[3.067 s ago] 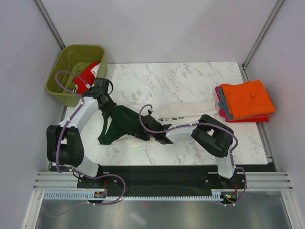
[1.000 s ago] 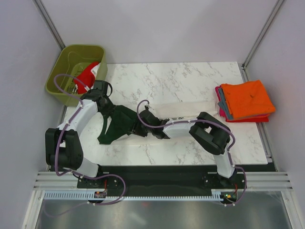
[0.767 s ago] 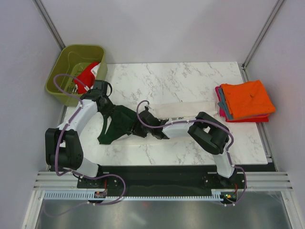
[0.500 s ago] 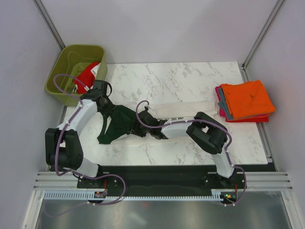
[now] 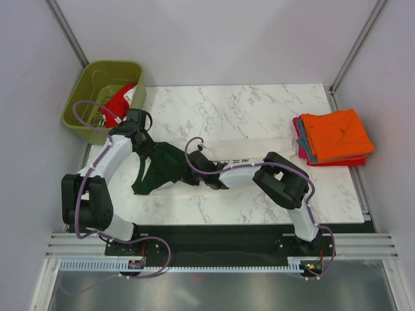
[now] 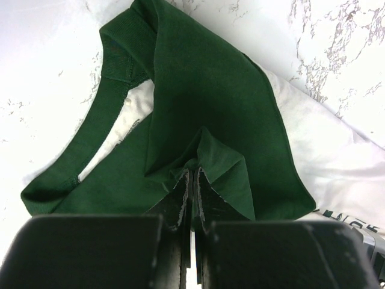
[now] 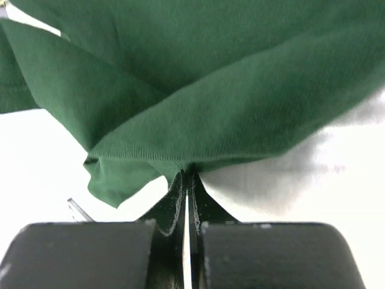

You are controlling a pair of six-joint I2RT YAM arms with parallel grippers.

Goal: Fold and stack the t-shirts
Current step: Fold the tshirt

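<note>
The cream t-shirt [image 5: 249,150] with dark green sleeves and collar lies across the marble table. Its green end [image 5: 162,167] is bunched between the two arms. My left gripper [image 5: 150,157] is shut on a fold of green cloth [image 6: 210,114], and the collar [image 6: 90,150] shows at the left of that view. My right gripper [image 5: 192,170] is shut on a green sleeve edge [image 7: 198,120] over cream cloth [image 7: 289,174]. Folded shirts are stacked at the right, the orange one [image 5: 335,134] on top of a grey-blue one [image 5: 303,146] and a red one [image 5: 337,162].
An olive-green bin [image 5: 102,91] stands off the table's far left corner with a red and white garment [image 5: 118,102] in it. Grey walls enclose the table. The arm bases sit on a black rail [image 5: 214,243] at the near edge.
My right gripper has closed on the sleeve edge, and the green cloth looks much the same between the two grippers. The left gripper has barely moved.
</note>
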